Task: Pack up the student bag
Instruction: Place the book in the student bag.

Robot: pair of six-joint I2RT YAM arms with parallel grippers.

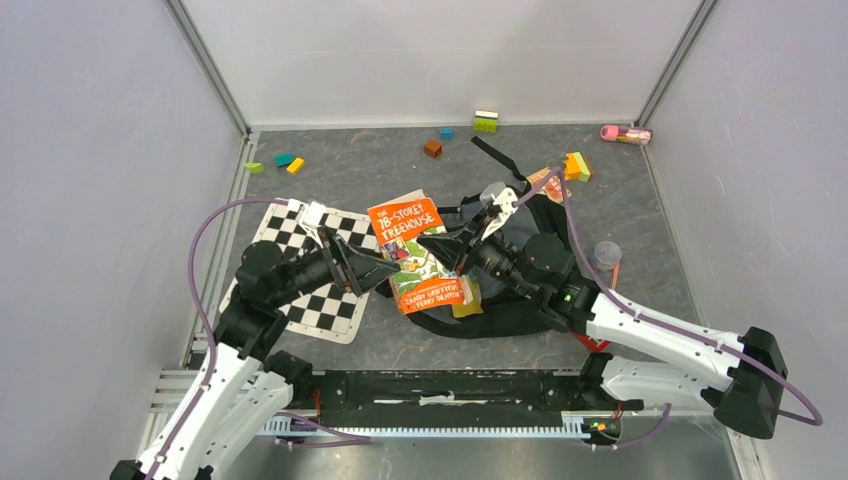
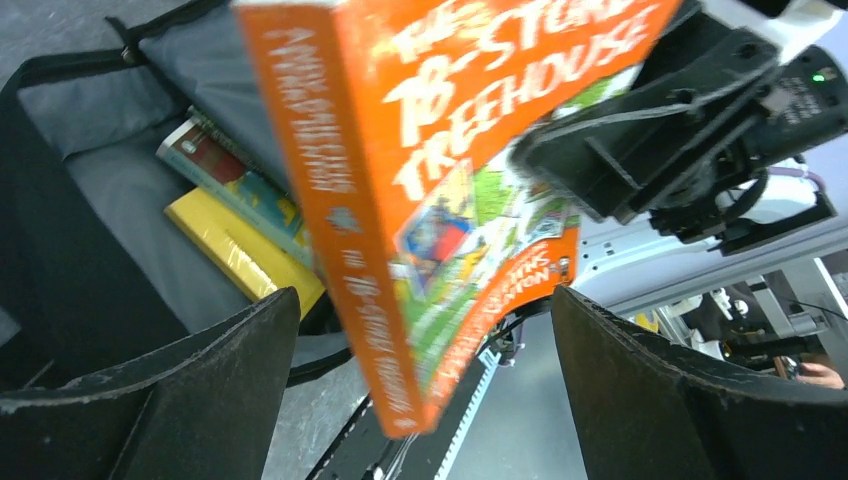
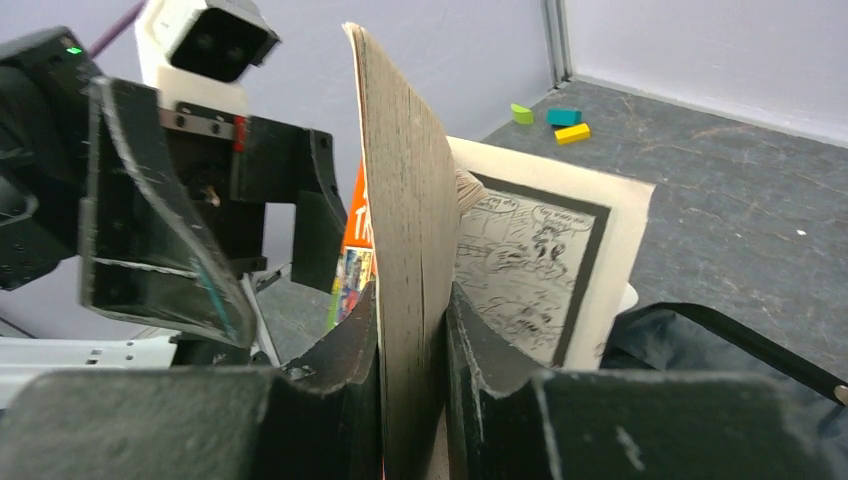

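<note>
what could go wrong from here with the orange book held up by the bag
The right gripper pinches only some pages of the orange book; the rest splay open, so it may slip or tear. The yellow book already lying in the student bag could block it going in.

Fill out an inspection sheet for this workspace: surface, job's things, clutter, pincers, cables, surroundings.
Surface: dark grey table, mottled.
Job's things: black student bag lying open, with a yellow book inside on its grey lining; orange book held above it.
Clutter: chessboard; coloured blocks along the far side; pink item at the far right.
Pincers: left pincer open, facing the orange book; right pincer shut on the orange book's pages.
Cables: purple cable looping off each arm.
Surroundings: pale walls on three sides.
</note>
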